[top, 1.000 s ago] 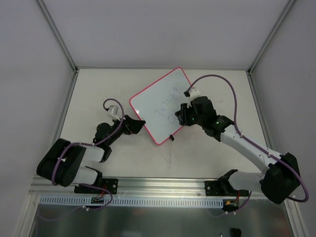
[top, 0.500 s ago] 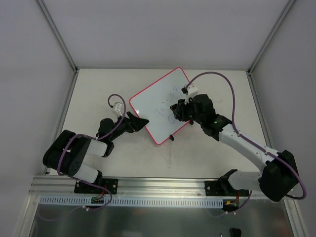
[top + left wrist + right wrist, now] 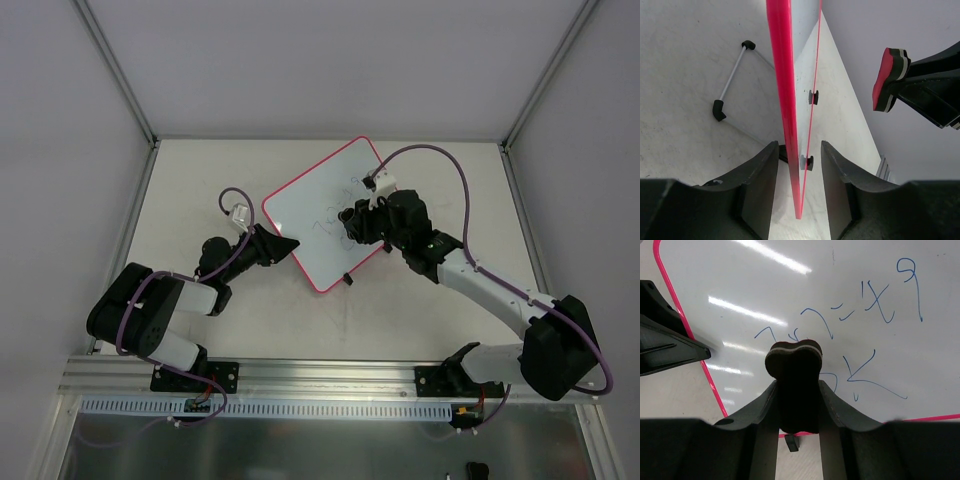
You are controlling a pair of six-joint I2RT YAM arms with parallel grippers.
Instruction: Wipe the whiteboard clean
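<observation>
Barely begun on wiping: blue writing (image 3: 875, 295) across whiteboard (image 3: 300, 225), R claw (image 3: 796, 385) pinching eraser (image 3: 792, 357) over it, L claw (image 3: 799, 147) spread astride rim (image 3: 782, 75), unclamped.

The left arm (image 3: 160, 310) lies low from the table's near-left corner, its left gripper (image 3: 288, 246) aimed toward the centre, jaws parted. The right arm (image 3: 490, 290) stretches in from the near-right corner, its right gripper (image 3: 350, 218) clamped on a small black-and-red eraser block (image 3: 793, 362).
</observation>
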